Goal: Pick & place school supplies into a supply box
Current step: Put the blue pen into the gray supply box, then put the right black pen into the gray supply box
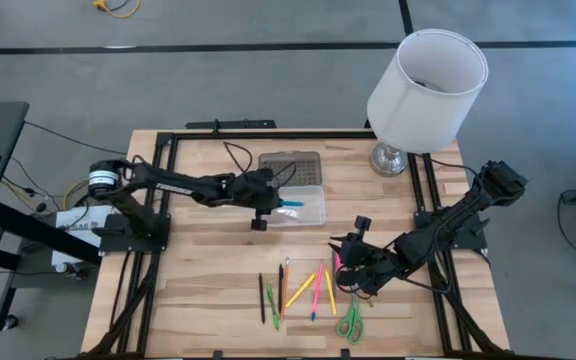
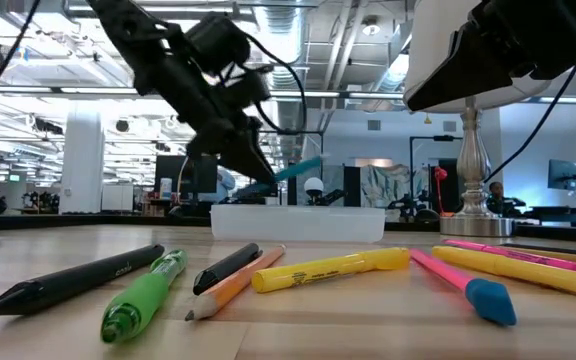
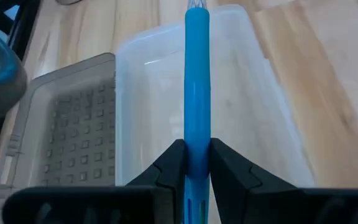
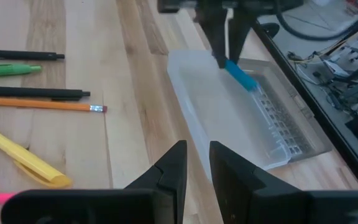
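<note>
Left hand (image 3: 197,163): my fingers pinch one blue pen (image 3: 197,81) over the supply box (image 1: 301,205), mid-tabletop.
Right hand (image 4: 197,163): empty, fingers a little apart, just right of centre.
Front edge: one scissors (image 1: 350,320), roughly eight pens and pencils.

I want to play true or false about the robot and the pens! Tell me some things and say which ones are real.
1. The left gripper is squeezing a blue pen. True.
2. The blue pen is already lying in the clear box. False: it is held above the open box, not let go yet.
3. The scissors have green handles. True.
4. The right gripper is holding a yellow marker. False: it holds nothing; the yellow marker lies on the table.
5. The lamp stands on the table. True.
</note>
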`<act>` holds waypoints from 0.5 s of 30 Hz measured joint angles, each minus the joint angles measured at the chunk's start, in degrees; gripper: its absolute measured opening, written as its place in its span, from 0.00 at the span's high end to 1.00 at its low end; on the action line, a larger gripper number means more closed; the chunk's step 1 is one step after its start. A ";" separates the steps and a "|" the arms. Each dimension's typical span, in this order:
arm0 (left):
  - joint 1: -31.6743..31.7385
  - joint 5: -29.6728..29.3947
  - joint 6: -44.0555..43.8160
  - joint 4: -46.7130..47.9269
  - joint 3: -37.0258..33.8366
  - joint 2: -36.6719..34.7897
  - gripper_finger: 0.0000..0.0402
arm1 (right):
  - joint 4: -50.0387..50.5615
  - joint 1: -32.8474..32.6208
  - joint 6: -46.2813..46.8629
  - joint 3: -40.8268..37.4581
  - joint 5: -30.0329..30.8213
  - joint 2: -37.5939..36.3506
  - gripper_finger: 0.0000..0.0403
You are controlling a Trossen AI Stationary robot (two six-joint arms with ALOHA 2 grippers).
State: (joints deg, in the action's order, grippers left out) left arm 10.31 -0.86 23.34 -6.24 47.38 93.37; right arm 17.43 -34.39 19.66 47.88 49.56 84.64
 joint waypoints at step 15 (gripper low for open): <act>0.67 -3.14 1.02 0.24 1.68 1.66 0.63 | 0.07 0.14 0.10 0.00 -0.19 0.00 0.84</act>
State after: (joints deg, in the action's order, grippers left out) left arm 10.98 -4.01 24.36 -6.00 49.06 95.02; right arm 17.50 -34.25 19.76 47.88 49.36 84.64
